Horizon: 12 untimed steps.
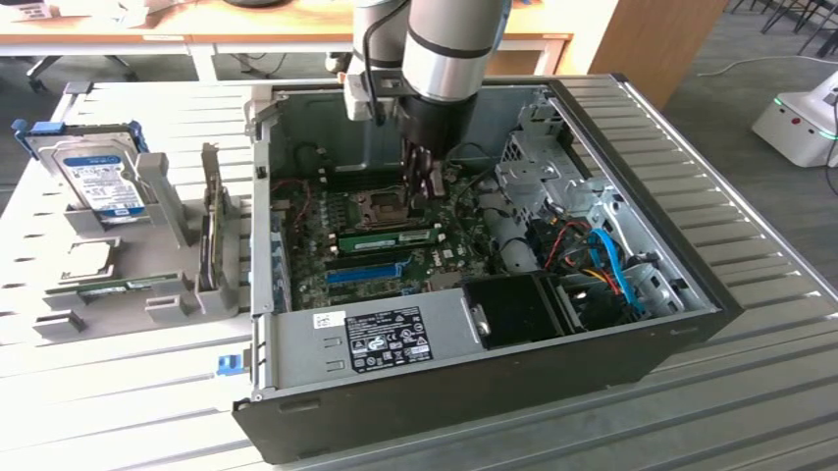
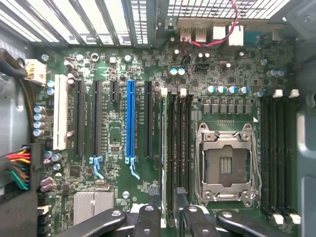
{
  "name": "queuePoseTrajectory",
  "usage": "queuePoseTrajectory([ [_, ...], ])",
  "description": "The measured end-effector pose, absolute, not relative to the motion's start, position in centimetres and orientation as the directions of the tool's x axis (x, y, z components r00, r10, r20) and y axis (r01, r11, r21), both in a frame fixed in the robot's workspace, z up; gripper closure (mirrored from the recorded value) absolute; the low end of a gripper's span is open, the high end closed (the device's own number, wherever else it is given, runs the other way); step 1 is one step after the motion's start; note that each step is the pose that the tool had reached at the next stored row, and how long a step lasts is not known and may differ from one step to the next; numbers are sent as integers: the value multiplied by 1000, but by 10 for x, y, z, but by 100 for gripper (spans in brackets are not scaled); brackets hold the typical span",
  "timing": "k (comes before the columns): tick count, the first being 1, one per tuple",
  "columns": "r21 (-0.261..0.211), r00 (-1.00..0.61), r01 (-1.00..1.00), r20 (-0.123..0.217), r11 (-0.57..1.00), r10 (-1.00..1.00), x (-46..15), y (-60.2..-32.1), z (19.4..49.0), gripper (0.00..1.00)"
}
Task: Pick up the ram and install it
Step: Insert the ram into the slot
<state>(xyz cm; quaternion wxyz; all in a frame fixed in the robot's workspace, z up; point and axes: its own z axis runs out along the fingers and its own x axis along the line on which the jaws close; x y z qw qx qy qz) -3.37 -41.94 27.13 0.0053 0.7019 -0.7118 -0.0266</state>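
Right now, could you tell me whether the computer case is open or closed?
Open: the computer case lies on its side with the side panel off, leaving the motherboard exposed.

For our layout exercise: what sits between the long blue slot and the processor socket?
The wrist view shows a black expansion slot and memory slots; the exterior view shows a green ram stick standing there.

Ram (image 1: 389,238) sits inside case (image 1: 550,378); hard drive (image 1: 108,182) lies at the exterior view's left.
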Motion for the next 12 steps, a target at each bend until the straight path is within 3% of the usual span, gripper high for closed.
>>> queuePoseTrajectory([
  [12,45,-15,-999,-27,13,-1000,-34,-419,299,75],
])
